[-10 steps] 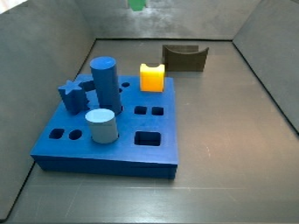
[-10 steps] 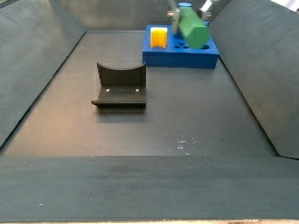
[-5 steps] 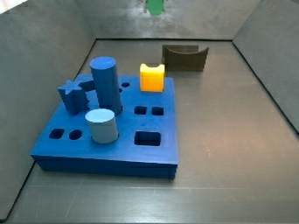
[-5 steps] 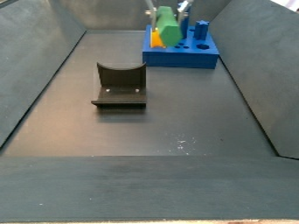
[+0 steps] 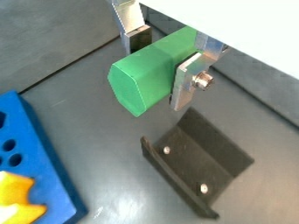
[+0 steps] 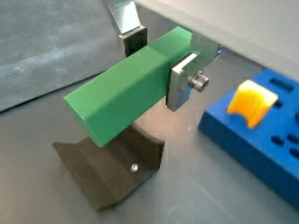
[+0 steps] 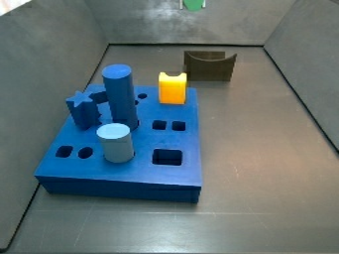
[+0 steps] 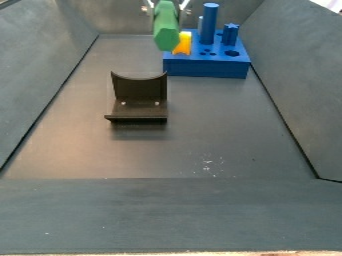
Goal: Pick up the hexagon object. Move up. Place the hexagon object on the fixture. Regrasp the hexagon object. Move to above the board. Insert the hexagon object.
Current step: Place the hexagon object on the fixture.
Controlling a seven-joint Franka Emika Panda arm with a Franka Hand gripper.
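Transit from above the board (image 8: 207, 66) toward the fixture (image 8: 136, 99) has been made by the gripper (image 5: 160, 61), fingers clamped on the hexagon object (image 5: 152, 70), so placement is judged next.

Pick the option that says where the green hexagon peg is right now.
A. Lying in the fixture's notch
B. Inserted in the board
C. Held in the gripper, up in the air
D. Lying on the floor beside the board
C. The gripper has its fingers clamped on the hexagon peg, and in the wrist views the fixture sits empty below it.
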